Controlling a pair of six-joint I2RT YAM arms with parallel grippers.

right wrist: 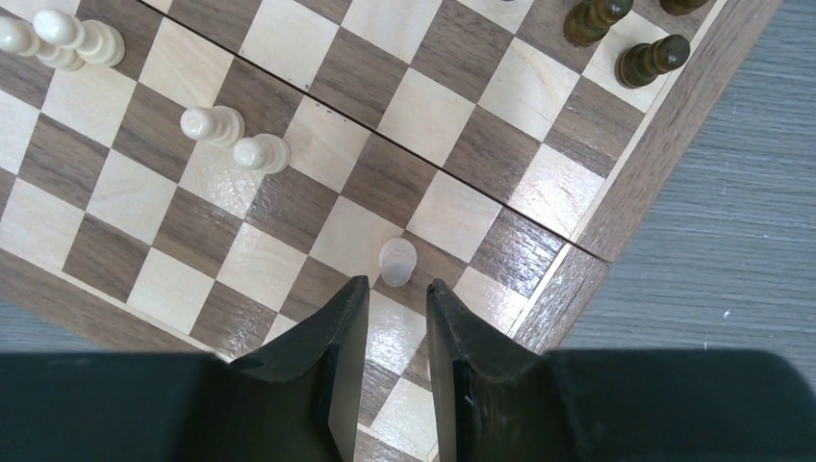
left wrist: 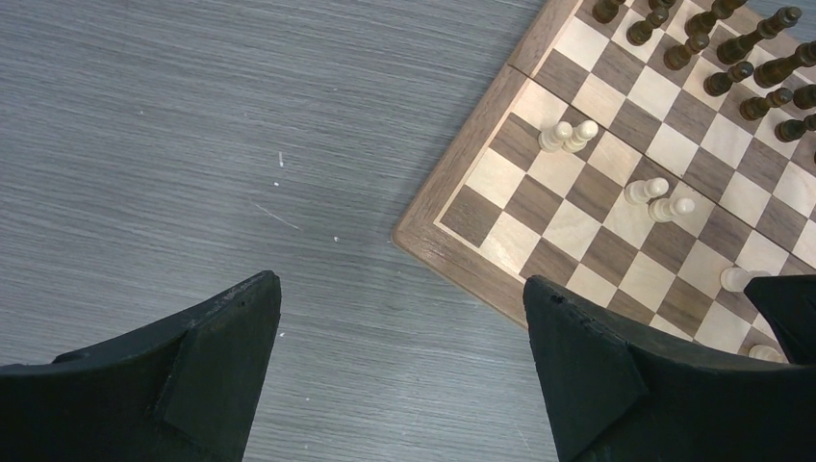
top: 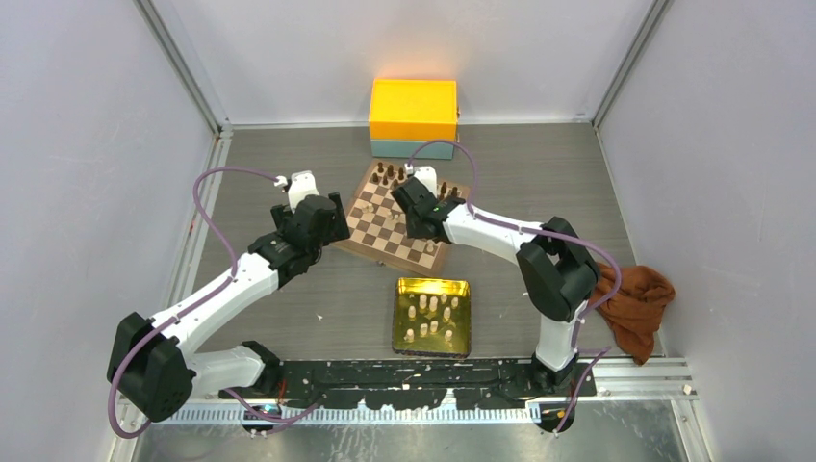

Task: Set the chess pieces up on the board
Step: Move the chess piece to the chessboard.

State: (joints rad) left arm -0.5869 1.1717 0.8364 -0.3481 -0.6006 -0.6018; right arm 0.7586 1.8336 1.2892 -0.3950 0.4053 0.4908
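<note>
The board [top: 358, 234] lies at the table's middle back. Dark brown pieces [top: 390, 176] fill its far rows. Several cream chess pieces [right wrist: 212, 123] stand on it, also in the left wrist view [left wrist: 568, 137]. More cream pieces [top: 433, 318] lie in the gold tray [top: 433, 285]. My right gripper [top: 420, 231] hangs over the board's near right part. In the right wrist view it [right wrist: 396, 286] is narrowly open and empty, with one cream piece [right wrist: 397, 262] standing just beyond the tips. My left gripper [top: 332, 229] is wide open and empty [left wrist: 401, 284] over the bare table beside the board's corner [left wrist: 423, 236].
An orange box [top: 414, 109] sits on a teal box [top: 414, 147] behind the board. A brown cloth [top: 635, 298] lies at the right by the right arm. Grey walls enclose the table on three sides.
</note>
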